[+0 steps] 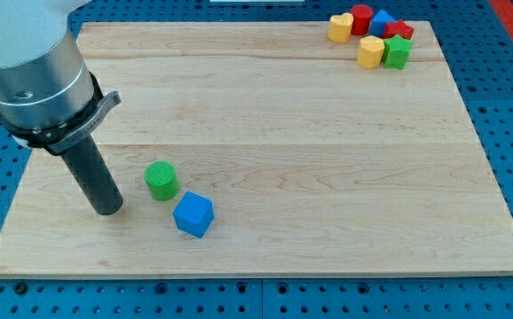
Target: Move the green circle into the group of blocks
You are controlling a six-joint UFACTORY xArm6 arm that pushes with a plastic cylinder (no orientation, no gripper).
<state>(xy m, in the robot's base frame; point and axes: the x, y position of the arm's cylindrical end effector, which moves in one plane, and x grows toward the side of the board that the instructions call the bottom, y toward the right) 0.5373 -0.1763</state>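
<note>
The green circle (160, 180), a short green cylinder, stands on the wooden board (327, 159) at the lower left. My tip (108, 211) rests on the board just left of the green circle, a small gap apart from it. A blue cube (193, 214) lies just below and right of the green circle. The group of blocks sits at the view's top right corner: a yellow heart (340, 27), a red cylinder (361, 19), a blue block (381, 22), a red block (400, 31), a yellow hexagon (371, 51) and a green star (397, 52).
The board lies on a blue perforated table (504, 106). The arm's grey metal body (34, 66) fills the view's upper left and hides part of the board's left edge.
</note>
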